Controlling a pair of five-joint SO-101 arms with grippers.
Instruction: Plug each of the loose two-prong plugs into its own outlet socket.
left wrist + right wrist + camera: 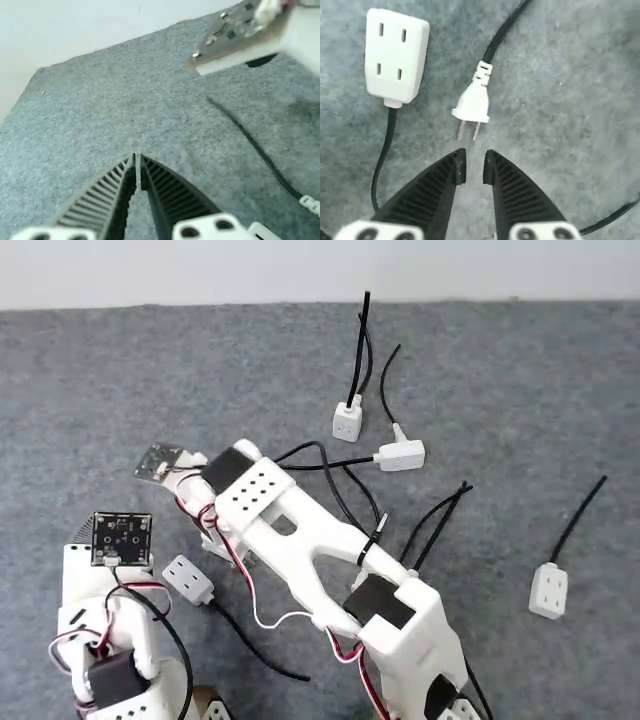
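Your right gripper (474, 165) is open only a narrow way, its two black ribbed fingers a slim gap apart, and it holds nothing. Its tips sit just short of the prongs of a white two-prong plug (472, 105). The plug lies flat on the grey worktop (580, 100) with its prongs pointing toward the gripper. You cannot tell whether the tips touch the worktop. Near that plug, but apart from it, lies a white outlet socket (395, 52) with two pairs of slots facing up. Its black cable (385, 145) runs off past one finger.

Your left gripper (137, 172) is closed down to a thin slit with nothing between the fingers, and it hangs over bare worktop. Ahead of it you see a blurred part of the right arm (240, 35). A second black cable (250, 145) ends there in a white piece that is cut off at the edge, too little of it to identify.

From the high view, the right arm (300, 540) hides its own gripper and the plug beneath it. The outlet socket (188, 578) shows just beside the arm. Farther off lie a socket with a plug (402, 455) in it, another socket (347, 420) near it, and a third socket (548, 590) well apart from both.
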